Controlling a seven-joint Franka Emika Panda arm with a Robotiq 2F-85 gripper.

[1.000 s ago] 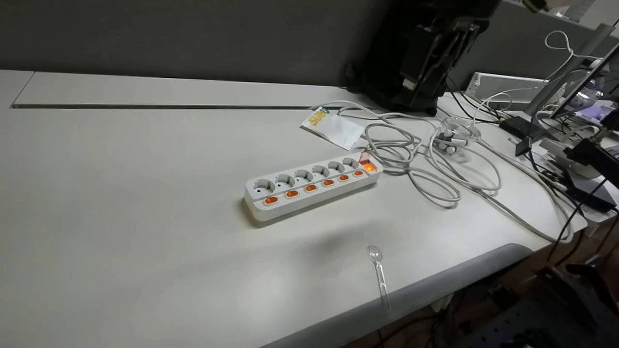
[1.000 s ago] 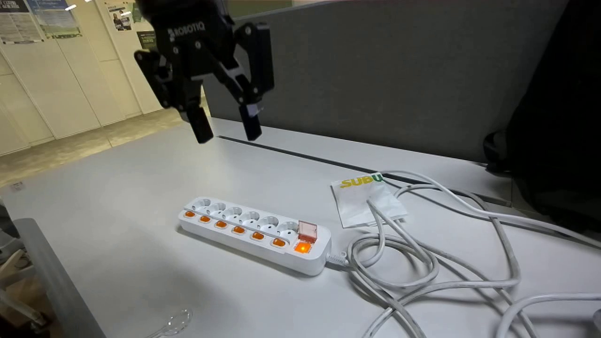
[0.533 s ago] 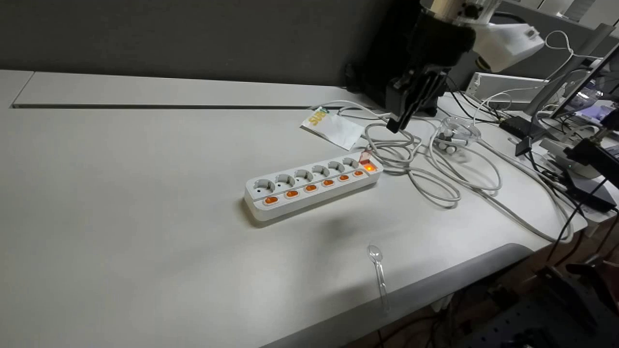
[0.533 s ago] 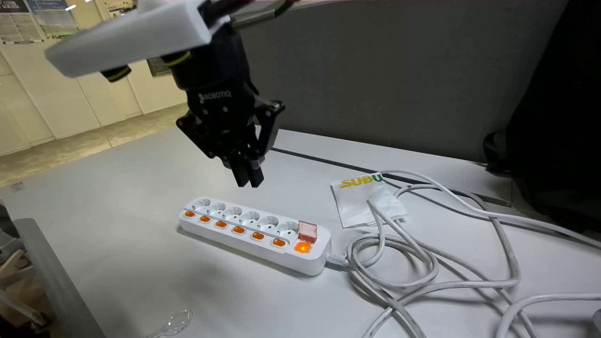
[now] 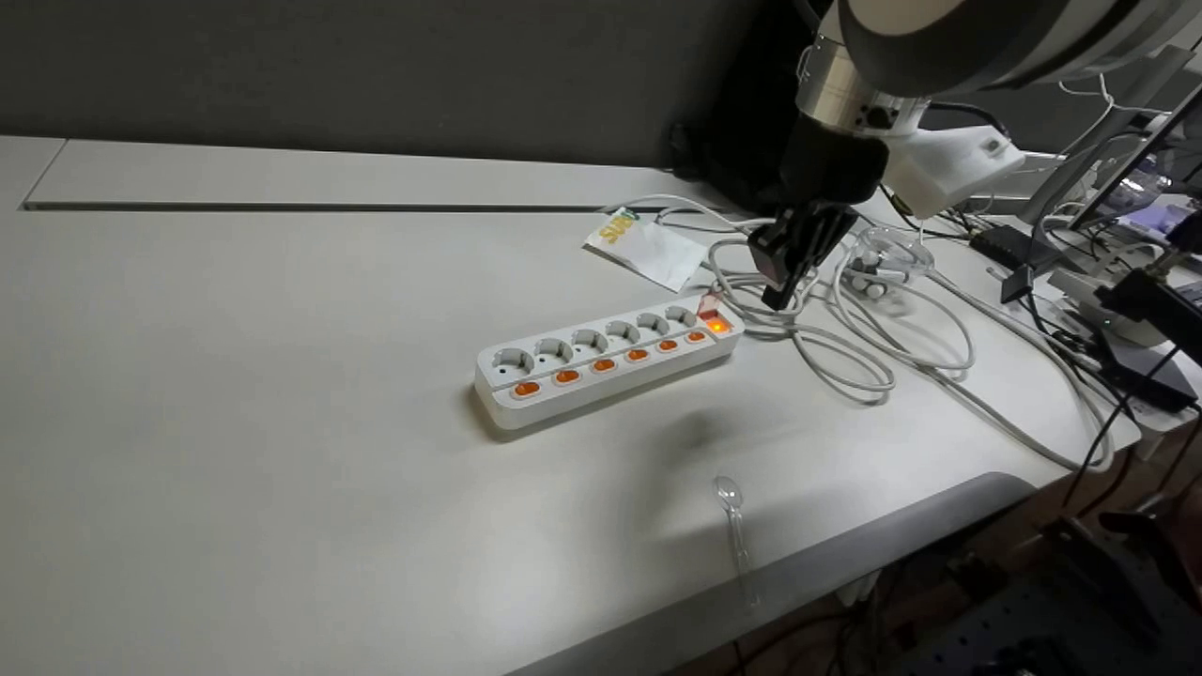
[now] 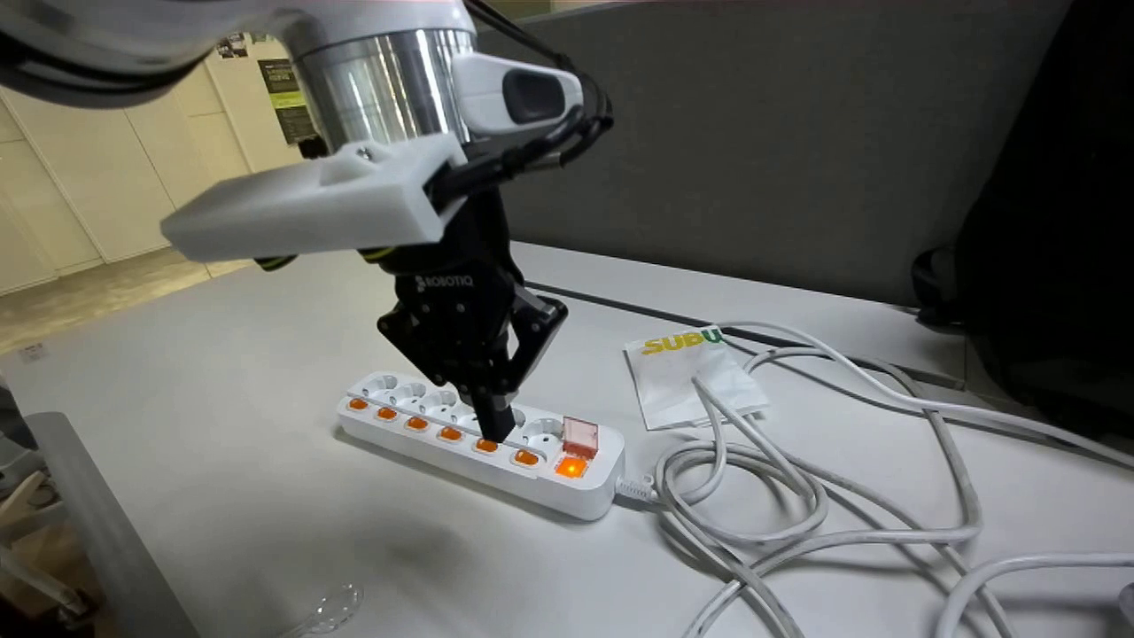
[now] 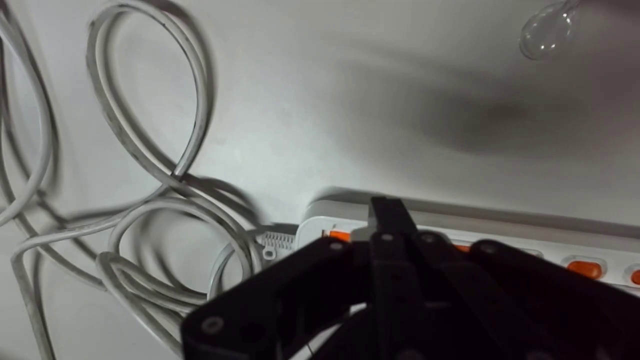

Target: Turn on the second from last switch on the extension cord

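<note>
The extension cord point(image 5: 587, 402), a long white strip, lies on the table in both exterior views with round sockets and a row of several small orange switches. At its cable end a larger main switch point(image 6: 572, 467) glows beside a raised pink cover. Second from the cable-free end is an orange switch point(image 5: 566, 376); second among the small ones from the cable end is another switch point(image 6: 486, 445). My gripper point(image 6: 496, 430) hangs above the strip near its cable end, fingertips together, nothing between them. In the wrist view the gripper point(image 7: 386, 202) covers part of the switch row.
Looped grey cables point(image 6: 753, 523) spread out from the strip's cable end. A white paper packet point(image 5: 648, 249) lies behind it, and a clear plastic spoon point(image 5: 731, 498) near the front edge. A dark partition point(image 5: 376, 75) and a black backpack point(image 6: 1045, 266) stand at the back.
My gripper was open a second ago and has shut. The arm has come down towards the strip and into fuller view. The extension cord and its switches look the same.
</note>
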